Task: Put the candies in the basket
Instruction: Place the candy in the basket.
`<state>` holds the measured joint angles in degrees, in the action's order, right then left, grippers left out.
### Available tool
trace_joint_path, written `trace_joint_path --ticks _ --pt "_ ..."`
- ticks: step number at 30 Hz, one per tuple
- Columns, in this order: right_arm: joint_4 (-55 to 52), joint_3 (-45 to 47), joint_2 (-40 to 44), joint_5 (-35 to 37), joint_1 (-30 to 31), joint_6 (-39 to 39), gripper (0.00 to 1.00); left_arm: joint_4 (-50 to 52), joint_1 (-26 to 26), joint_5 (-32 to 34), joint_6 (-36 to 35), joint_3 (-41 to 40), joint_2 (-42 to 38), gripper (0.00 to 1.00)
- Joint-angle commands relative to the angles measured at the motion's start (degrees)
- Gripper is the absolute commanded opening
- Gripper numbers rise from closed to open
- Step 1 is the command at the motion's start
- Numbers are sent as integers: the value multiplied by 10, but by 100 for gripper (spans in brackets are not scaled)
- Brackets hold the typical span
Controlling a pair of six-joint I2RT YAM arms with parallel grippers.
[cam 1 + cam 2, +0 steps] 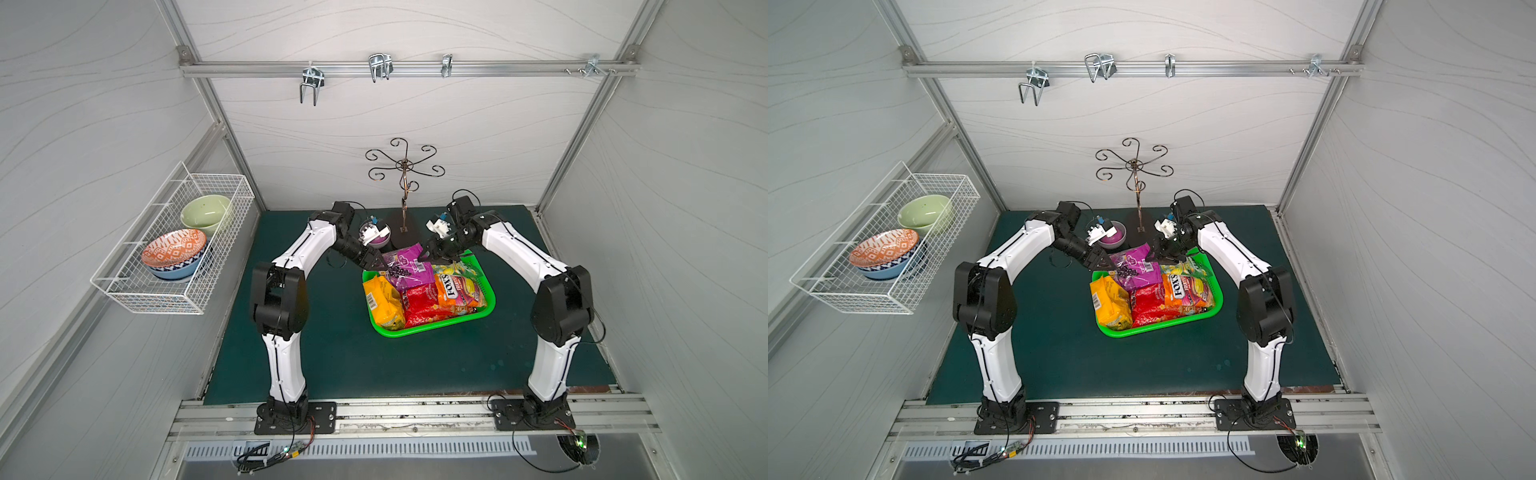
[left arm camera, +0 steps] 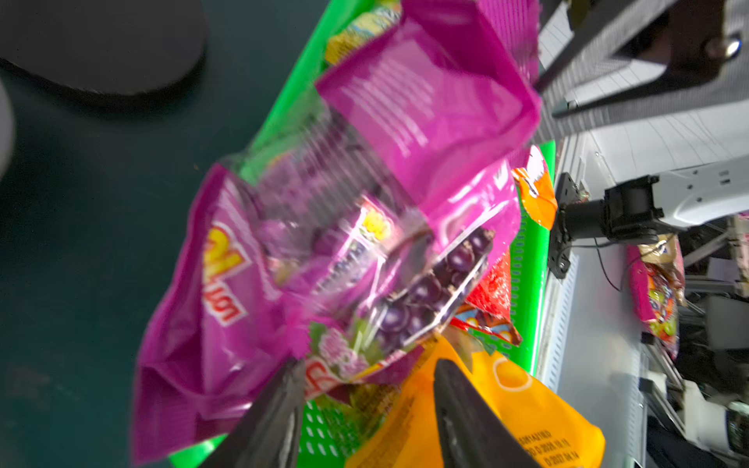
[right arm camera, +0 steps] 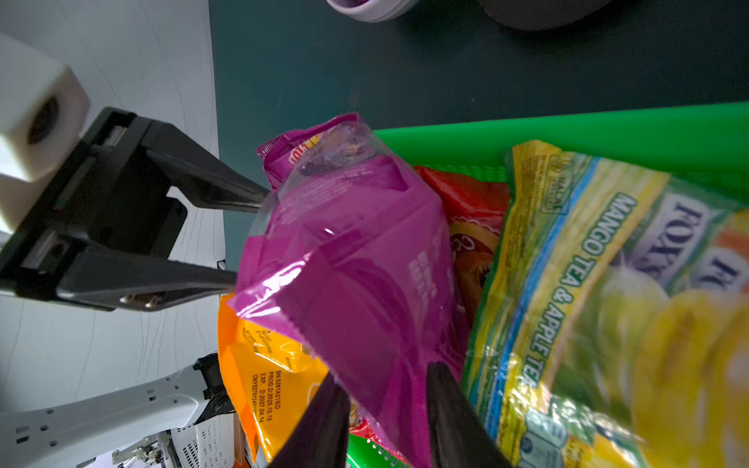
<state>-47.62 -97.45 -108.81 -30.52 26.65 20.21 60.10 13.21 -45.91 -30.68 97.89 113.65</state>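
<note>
The dark mat (image 1: 332,353) spreads below both grippers. The green basket (image 1: 432,326) sits on it, its far rim under the jaws and the rest stretching away from them toward the arm bases. In the basket, beyond the jaw tips, lie a red bag (image 1: 422,305), a yellow bag (image 1: 382,301) on the left gripper's side, and an orange bag (image 1: 455,291) and a green bag (image 3: 587,283) on the right gripper's side. A purple bag (image 1: 405,266) lies crumpled on top of them, spanning the space between the two grippers and hanging partly over the far rim. The left gripper (image 3: 249,241) has its jaws spread apart, tips at one end of the purple bag. The right gripper (image 3: 385,370) also has its jaws parted, with the bag's other edge loose between them.
</note>
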Motion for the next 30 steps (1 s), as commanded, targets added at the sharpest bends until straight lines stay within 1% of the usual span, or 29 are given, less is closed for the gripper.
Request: trace_joint_path --ticks 1,4,8,12,15,17,19,20,22,27,30 --pt "5 11 46 27 -11 16 39 43 3 -1 5 19 3 59" --pt "23 36 70 33 -21 24 41 36 -2 0 17 51 8 63" --pt "41 52 89 23 -27 32 45 27 -7 0 32 99 18 65" --pt "54 43 94 12 -26 43 48 10 -7 -11 47 127 30 65" --pt "66 37 93 12 -26 45 53 -36 -7 -11 71 115 29 65" --pt "84 42 90 -5 -23 40 57 -81 -6 -1 92 93 29 66" --pt "93 46 82 -14 -16 19 61 -103 -2 9 90 82 36 67" --pt "94 47 79 -10 -11 6 64 -108 1 15 87 81 41 67" --pt "89 46 69 9 -2 -20 65 -115 6 27 80 81 56 67" --pt "86 61 56 23 1 -46 67 -111 23 20 66 73 80 67" --pt "87 70 49 -7 2 -53 61 -98 27 -7 50 56 81 67"
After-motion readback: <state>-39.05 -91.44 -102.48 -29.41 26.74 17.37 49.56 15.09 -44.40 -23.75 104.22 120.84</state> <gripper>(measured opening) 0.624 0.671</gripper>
